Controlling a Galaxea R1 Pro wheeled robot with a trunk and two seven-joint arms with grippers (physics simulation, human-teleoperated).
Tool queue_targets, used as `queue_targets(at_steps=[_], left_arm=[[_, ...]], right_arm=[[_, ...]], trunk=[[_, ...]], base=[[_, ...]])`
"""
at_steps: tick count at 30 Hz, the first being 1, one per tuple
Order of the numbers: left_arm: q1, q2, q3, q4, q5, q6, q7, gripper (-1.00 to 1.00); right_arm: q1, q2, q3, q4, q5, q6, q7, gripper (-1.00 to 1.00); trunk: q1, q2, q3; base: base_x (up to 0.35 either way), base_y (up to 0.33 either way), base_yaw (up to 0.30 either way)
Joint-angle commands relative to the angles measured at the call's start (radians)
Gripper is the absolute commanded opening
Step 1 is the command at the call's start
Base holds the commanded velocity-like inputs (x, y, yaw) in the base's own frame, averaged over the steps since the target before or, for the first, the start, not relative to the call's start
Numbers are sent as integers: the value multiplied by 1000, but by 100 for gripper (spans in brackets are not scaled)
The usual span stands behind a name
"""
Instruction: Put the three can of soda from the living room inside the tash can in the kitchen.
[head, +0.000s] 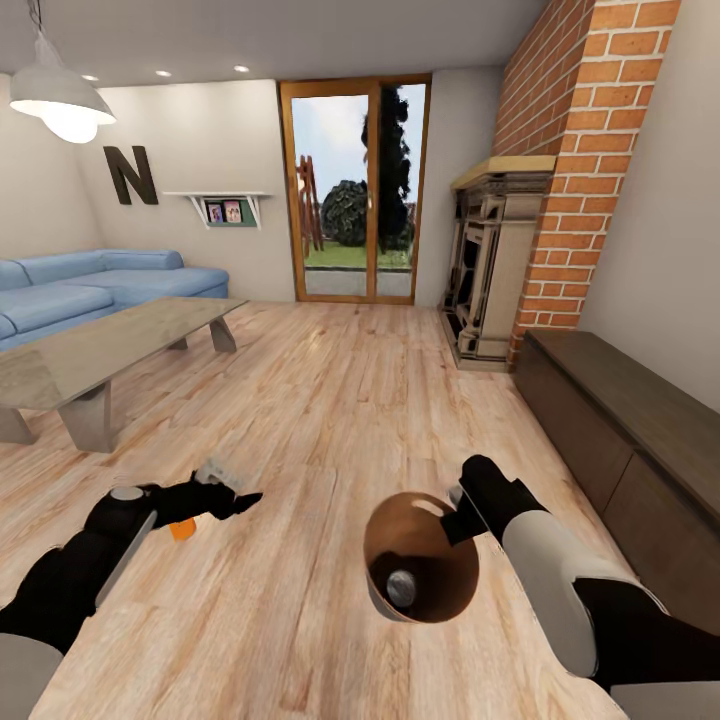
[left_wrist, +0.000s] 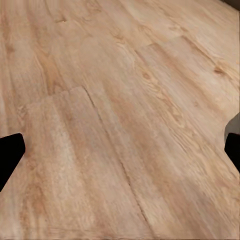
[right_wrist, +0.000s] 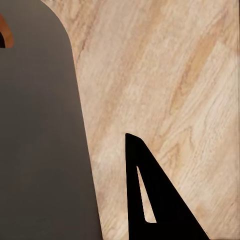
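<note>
Left claw (head: 235, 497) hung open and empty near an orange soda can (head: 183, 527), above the plank floor (head: 330, 400), arm stretched forward and low. Across from it, toward the robot's right, the bin (head: 420, 568) hung tilted, mouth facing the head camera, one grey-topped can (head: 402, 588) already inside. Right claw (head: 455, 512) pinched the bin's far rim, forearm angled inward. The left arm was nearer for dropping the orange can in, by my reckoning.

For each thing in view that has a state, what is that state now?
Trash can: held at its rim by the right gripper, tilted, one grey-topped can inside.
Orange can: near the left gripper; not held.
Low table: nothing on its top.
Lamp: lit.
</note>
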Motion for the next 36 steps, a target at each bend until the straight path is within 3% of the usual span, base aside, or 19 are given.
queue_targets(at_steps=[1, 4, 7, 10, 12, 15, 21, 36], left_arm=[[5, -1, 4, 25, 4, -18, 34, 100], [27, -6, 13, 99, 8, -69, 154, 100], [59, -14, 18, 136, 12, -120, 209, 100], [101, -19, 22, 162, 35, -211, 247, 100], [122, -20, 25, 174, 78, -256, 271, 100], [136, -20, 55, 193, 142, -300, 301, 100], [145, -22, 95, 220, 182, -339, 322, 100], [148, -24, 104, 267, 186, -365, 327, 100]], right_arm=[[0, -5, -3, 0, -19, 2, 0, -100], [2, -30, -7, -1, -22, -4, 2, -100], [4, -49, -22, -1, -25, -21, 3, -100], [6, -65, -84, 1, -25, -64, 3, -100], [7, -71, -125, 7, -25, -91, 1, -100], [8, -73, -153, 10, -26, -109, 1, -100], [12, -66, -168, 17, -28, -129, 3, -100], [24, -41, -172, 20, -27, -157, -7, -100]], trunk=[[0, 0, 0], [0, 0, 0], [0, 0, 0], [0, 0, 0], [0, 0, 0], [0, 0, 0], [0, 0, 0], [0, 0, 0]], base=[[0, 0, 0], [0, 0, 0], [0, 0, 0], [0, 0, 0], [0, 0, 0], [0, 0, 0], [0, 0, 0], [206, 81, 0]])
